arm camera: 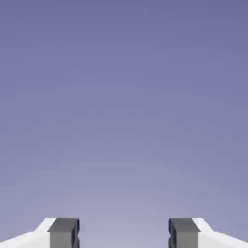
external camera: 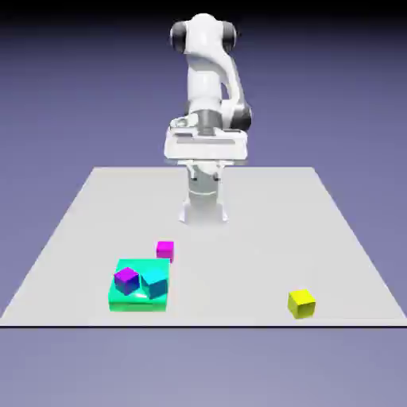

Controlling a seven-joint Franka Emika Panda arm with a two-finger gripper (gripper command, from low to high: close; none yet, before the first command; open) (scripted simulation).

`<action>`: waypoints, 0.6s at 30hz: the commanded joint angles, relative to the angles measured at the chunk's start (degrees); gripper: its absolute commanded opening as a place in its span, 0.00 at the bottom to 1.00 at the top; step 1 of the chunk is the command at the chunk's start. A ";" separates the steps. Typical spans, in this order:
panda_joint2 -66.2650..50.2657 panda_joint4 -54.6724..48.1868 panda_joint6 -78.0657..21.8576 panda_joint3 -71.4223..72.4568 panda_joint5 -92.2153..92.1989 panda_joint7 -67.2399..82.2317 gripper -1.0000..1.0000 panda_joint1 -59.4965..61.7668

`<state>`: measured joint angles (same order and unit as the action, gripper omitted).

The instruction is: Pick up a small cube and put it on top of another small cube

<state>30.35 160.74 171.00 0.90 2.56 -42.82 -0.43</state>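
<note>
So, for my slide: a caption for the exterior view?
White arm raised on table; magenta cube, yellow cube untouched.

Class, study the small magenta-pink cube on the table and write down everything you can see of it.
The small magenta-pink cube is plain and evenly bright, with no markings. It sits flat and upright on the grey table, just behind the far right corner of the green slab; whether they touch is unclear. Nothing holds it, and it is absent from the hand view.

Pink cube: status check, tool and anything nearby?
Tool open, empty, aimed at backdrop. Pink cube on table, untouched, beside teal block. Yellow cube stands alone, nothing around it.
</note>
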 commanded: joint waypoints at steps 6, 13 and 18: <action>-11.49 -1.28 -14.95 4.48 12.74 -1.78 0.50 1.27; -24.90 -2.78 -32.40 9.71 27.60 -3.86 0.50 2.74; -34.48 -3.85 -44.86 13.44 38.22 -5.34 0.50 3.80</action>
<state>-4.13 156.90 126.15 14.34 40.77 -48.16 3.30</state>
